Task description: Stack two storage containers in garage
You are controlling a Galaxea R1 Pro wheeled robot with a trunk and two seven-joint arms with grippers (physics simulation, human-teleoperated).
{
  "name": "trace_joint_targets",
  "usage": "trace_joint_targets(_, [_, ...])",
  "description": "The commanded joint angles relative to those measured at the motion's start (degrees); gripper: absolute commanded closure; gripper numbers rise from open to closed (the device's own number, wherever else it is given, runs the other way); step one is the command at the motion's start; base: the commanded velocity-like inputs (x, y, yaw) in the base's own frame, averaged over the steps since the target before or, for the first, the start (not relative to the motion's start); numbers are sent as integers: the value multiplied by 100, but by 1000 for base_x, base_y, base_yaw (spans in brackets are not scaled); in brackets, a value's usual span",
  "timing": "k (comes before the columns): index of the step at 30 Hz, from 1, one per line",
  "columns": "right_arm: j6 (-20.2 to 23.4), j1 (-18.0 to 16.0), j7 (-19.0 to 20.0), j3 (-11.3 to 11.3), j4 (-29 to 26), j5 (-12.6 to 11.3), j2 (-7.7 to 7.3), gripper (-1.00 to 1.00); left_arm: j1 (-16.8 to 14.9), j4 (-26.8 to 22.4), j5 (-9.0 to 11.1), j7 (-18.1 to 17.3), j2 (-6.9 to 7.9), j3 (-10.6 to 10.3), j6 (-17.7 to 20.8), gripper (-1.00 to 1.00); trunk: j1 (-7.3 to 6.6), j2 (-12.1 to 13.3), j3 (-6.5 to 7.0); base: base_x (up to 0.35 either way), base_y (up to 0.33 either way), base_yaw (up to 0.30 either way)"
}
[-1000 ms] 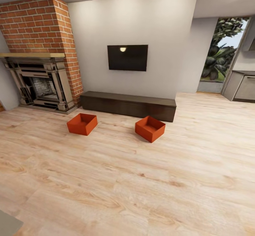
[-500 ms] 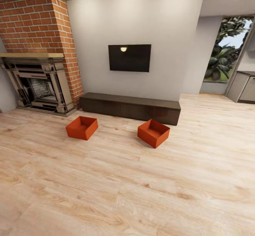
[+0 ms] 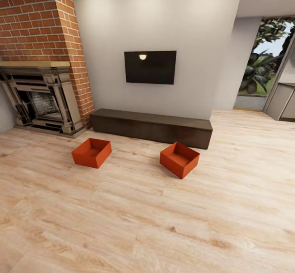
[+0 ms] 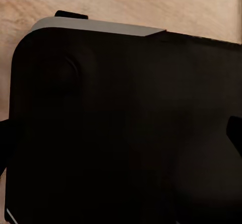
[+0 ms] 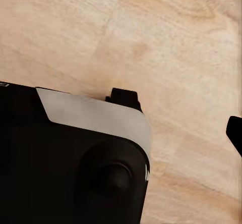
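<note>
Two bins sit on the light plank floor (image 3: 164, 224) of the living room, both upright and open-topped, well apart from each other: the left bin (image 3: 91, 153) lies out in front of the brick fireplace (image 3: 43, 60), nearer its right edge, and the right bin (image 3: 179, 159) lies just in front of the right part of the long dark bench (image 3: 151, 127), turned so that one corner points toward the near side. Neither bin touches the bench, and both are empty as far as their insides show. The bench runs along the foot of the white wall, with a black TV (image 3: 150, 67) mounted above it. Far right, a tall window (image 3: 266, 60) shows green foliage, and a grey cabinet (image 3: 284, 101) stands at the edge beside it. In the left wrist view a large black body with a pale grey rim (image 4: 101, 27) blocks most of the sight, with plank floor beyond it; in the right wrist view the same kind of black body with a grey corner (image 5: 96, 115) lies over the planks. Dark slivers at the edges of both wrist views may be fingertips, so whether either gripper's jaws stand wide or narrow, I cannot tell
</note>
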Motion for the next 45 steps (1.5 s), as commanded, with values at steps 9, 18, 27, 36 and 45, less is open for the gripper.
trace_joint_targets(9, [-29, -5, -7, 48, 16, -49, 5, -100, 1, 0, 45, -11, 1, 6, -14, -100, 3, -2, -5, 338, 0, 0])
trace_joint_targets(18, [-30, -5, -7, 48, 16, -51, 5, -100, -1, 0, 45, -11, 7, 6, -14, -100, 3, -2, -5, 338, 0, 0])
trace_joint_targets(27, [-30, -5, -7, 48, 16, -52, 5, -100, -2, 0, 46, -11, 7, 6, -14, -100, 3, -2, -5, 338, 0, 0])
trace_joint_targets(36, [-30, -5, -7, 48, 16, -51, 5, -100, -1, 0, 46, -10, 8, 6, -14, -100, 3, -2, -5, 338, 48, 0])
trace_joint_targets(45, [-30, -5, -7, 48, 16, -50, 5, -100, -2, 0, 37, -11, 8, 1, -14, -100, 3, -2, -5, 337, 113, 0])
